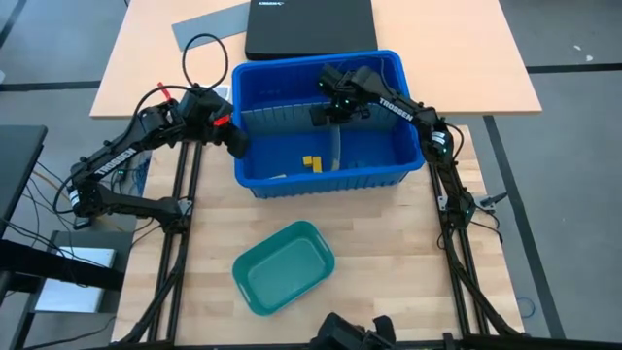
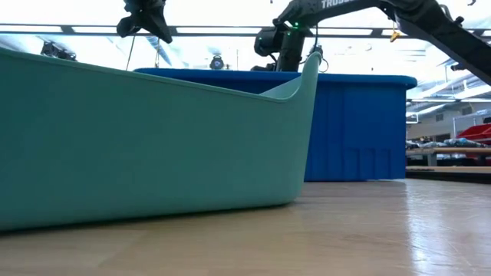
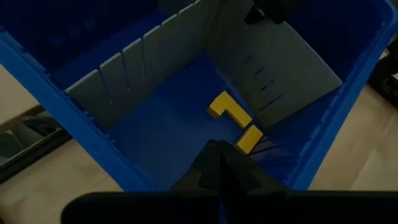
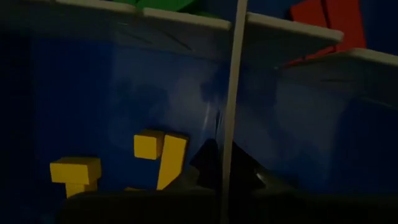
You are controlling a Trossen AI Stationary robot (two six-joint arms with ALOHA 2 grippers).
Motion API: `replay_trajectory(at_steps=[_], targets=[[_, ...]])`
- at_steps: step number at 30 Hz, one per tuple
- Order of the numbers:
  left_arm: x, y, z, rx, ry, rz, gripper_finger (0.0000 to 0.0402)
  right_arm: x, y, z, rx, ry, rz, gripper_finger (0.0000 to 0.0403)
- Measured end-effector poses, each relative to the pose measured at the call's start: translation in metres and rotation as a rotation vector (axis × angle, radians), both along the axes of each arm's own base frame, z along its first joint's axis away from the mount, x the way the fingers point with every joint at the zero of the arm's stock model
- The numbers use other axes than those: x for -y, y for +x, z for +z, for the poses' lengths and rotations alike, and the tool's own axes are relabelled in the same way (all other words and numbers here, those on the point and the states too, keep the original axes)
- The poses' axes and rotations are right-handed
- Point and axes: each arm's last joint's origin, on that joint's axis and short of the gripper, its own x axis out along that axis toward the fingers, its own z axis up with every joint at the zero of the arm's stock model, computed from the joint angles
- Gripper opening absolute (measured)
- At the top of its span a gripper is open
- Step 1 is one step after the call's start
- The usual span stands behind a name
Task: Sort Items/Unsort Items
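On the wooden worktop (image 1: pixel 389 272), by its back edge, a big blue bin (image 1: pixel 321 182); nearer the front edge, a teal tray (image 1: pixel 282 267). Inside the bin, a long grey divider (image 1: pixel 277 116) and a short grey sheet (image 1: pixel 335 148) meeting it. Right gripper (image 1: pixel 328 115) down in the bin, fingers pinched together on the top edge of the short sheet. Left gripper (image 1: pixel 236 143) at the bin's left wall, fingers together, holding nothing. Yellow blocks (image 1: pixel 311 162) on the bin floor by the front wall, just beside the short sheet. Might yank the sheet crooked if pulled at a slant, or let it slip and drop onto the yellow blocks. Only in the right wrist view: red blocks (image 4: pixel 323 25) and green blocks (image 4: pixel 165 5) past the long divider. No blocks at all in the low view, just tray and bin walls.
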Motion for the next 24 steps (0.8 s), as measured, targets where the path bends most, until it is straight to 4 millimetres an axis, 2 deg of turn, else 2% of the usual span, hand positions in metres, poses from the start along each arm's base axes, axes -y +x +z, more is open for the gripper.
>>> replay_trajectory(at_steps=[9,24], targets=[[0.001,-0.001,-0.001,-0.030,0.007,-0.019,0.0001,-0.006,-0.005,0.017,0.026,-0.012,-0.010,0.0001],[-0.008,0.014,-0.011,-0.083,0.002,-0.045,0.0001,-0.012,-0.007,0.023,0.024,-0.020,-0.007,0.0000]])
